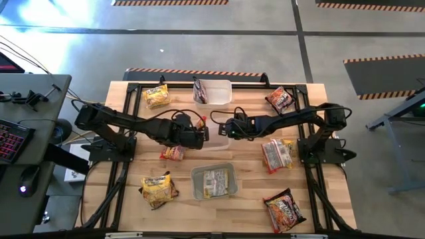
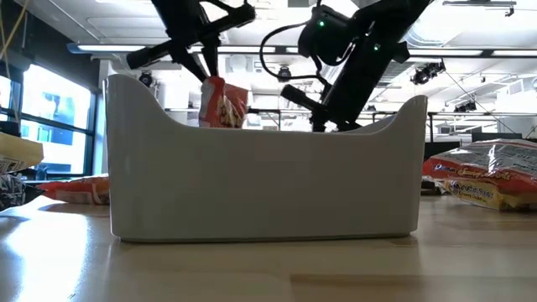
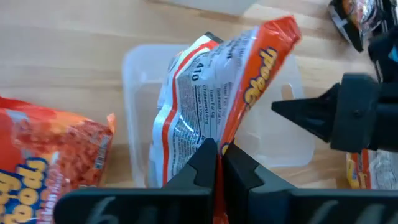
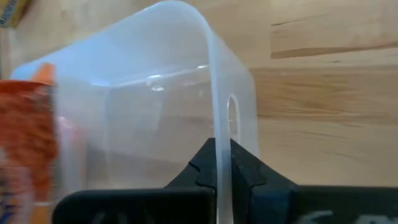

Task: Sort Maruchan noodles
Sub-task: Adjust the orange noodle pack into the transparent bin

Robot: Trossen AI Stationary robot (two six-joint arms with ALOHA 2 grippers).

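High view: both arms meet at the clear rectangular plastic tub (image 1: 216,139) mid-table.

Left wrist view: left gripper (image 3: 217,163), clamped on 1 orange crinkly noodle packet (image 3: 217,99), holds it upright directly over the tub.

Right wrist view: right gripper (image 4: 222,163) pinches the tub's wall.

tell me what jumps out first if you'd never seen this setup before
At the table's centre, the left gripper is shut on an orange ramen packet, dangling it over a clear tub. The right gripper pinches that tub's wall from the other side. More noodle packets lie scattered around the wooden table, and another tub nearer the front already holds one.
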